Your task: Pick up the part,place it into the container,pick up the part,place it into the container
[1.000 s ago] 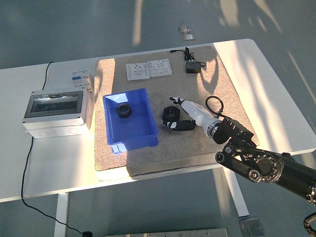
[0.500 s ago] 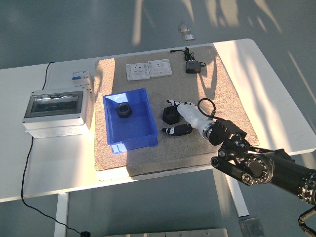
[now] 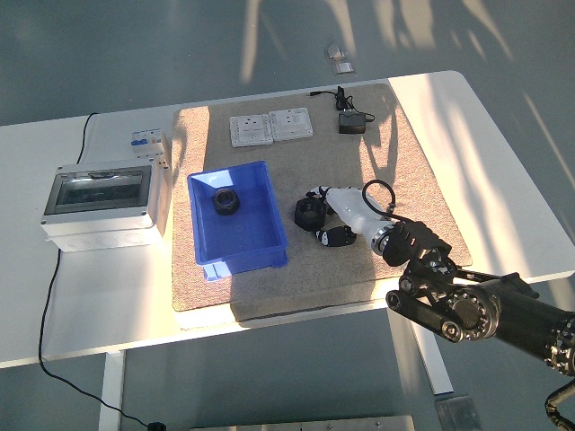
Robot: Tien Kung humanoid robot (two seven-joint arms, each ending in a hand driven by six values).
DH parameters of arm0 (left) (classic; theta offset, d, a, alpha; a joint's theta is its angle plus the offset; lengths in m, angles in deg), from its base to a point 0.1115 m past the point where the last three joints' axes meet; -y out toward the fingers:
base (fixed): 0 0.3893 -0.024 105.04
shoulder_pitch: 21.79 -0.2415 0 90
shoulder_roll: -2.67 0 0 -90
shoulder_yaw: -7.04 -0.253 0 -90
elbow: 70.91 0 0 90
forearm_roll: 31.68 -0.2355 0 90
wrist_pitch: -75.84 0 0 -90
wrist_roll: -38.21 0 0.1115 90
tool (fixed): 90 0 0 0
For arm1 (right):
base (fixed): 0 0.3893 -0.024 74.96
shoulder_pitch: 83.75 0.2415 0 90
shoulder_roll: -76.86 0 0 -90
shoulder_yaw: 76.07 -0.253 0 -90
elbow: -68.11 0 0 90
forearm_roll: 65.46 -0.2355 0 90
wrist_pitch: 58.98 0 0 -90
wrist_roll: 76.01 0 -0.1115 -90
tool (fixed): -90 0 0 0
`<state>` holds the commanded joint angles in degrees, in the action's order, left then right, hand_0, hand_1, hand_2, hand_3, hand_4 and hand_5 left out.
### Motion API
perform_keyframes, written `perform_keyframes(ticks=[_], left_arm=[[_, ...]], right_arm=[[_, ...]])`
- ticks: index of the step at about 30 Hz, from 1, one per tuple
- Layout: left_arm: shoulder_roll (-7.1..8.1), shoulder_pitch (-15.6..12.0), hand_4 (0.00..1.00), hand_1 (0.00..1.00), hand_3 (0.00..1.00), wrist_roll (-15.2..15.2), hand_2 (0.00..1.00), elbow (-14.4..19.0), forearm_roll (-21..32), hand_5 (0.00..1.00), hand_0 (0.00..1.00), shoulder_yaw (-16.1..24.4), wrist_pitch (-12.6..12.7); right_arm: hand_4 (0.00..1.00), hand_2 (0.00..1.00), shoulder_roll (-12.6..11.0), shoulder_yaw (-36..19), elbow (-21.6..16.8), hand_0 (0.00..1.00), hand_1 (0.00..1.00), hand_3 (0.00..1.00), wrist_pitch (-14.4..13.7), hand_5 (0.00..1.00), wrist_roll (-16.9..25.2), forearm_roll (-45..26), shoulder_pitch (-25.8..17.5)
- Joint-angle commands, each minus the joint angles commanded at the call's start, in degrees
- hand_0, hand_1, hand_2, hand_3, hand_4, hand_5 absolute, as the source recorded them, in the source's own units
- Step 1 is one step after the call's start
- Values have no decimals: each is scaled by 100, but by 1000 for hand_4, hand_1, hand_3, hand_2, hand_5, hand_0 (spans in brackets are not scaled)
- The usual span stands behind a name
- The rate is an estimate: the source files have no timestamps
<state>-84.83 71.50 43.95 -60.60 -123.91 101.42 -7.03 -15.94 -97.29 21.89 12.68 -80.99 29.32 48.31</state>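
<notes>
With the right hand (image 3: pixel 325 215) curling its fingers (image 3: pixel 334 236) around the black part (image 3: pixel 308 212), lift straight before swinging toward nine o'clock, over the blue container (image 3: pixel 260 235).

You've got a white right hand (image 3: pixel 331 215) with black fingertips on a black part (image 3: pixel 308 212); left of it a blue container (image 3: pixel 262 244) holds another black part (image 3: pixel 225 201), all on a speckled beige mat (image 3: pixel 404 162) over the white table (image 3: pixel 503 153)

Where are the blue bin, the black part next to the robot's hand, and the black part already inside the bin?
blue bin (image 3: pixel 260 241): head view, bare floor.
black part on the mat (image 3: pixel 307 213): head view, top face.
black part in the bin (image 3: pixel 225 201): head view, ring top.
</notes>
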Motion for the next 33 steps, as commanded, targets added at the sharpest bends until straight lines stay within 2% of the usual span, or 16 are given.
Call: perform_keyframes(ticks=[2,3,7,8,14,18,22,26,27,32,33], left_arm=[[1,-1,768,660,754,0,638,0,-2,855,672,0,-1],[2,-2,767,659,754,1,638,0,0,855,672,-1,-1],[4,-4,767,659,754,2,638,0,-4,855,672,-1,-2],[4,-5,767,659,754,2,638,0,-9,855,672,1,-2],[2,-12,767,659,754,2,638,0,-2,855,672,-1,-1],[-1,-10,766,659,754,4,638,0,-12,855,672,3,-2],[-2,-10,766,659,754,3,638,0,5,856,672,-5,0],[0,-11,766,659,754,2,638,0,4,856,672,-5,-1],[0,-11,766,659,754,2,638,0,1,857,672,-3,-1],[4,-15,766,659,754,3,638,0,-13,857,672,4,-2],[5,-14,767,659,754,4,639,0,-16,857,672,6,-2]], right_arm=[[112,547,-7,-61,-1,705,303,650,-105,2,66,-28,-18],[158,479,-12,-96,-2,694,296,608,-163,2,102,-47,-27],[158,479,-36,-232,-5,694,296,608,-371,2,255,-166,-65],[216,438,-45,-283,-3,690,288,540,-454,2,322,-247,-80],[216,438,-125,-588,5,690,288,540,-998,2,843,-975,-159],[223,432,-161,-858,-31,688,287,524,-1129,2,936,-1175,-173],[227,434,-195,-1086,-123,688,287,526,-1063,2,854,-789,-177],[227,434,-231,-1223,-364,688,287,526,-651,2,619,-314,-154],[250,558,-236,-1215,-440,736,395,590,-552,2,552,-213,-146],[250,558,-233,-1034,-817,736,395,590,-116,2,119,298,-42],[634,803,-231,-993,-861,850,702,801,-52,107,41,358,-17]])
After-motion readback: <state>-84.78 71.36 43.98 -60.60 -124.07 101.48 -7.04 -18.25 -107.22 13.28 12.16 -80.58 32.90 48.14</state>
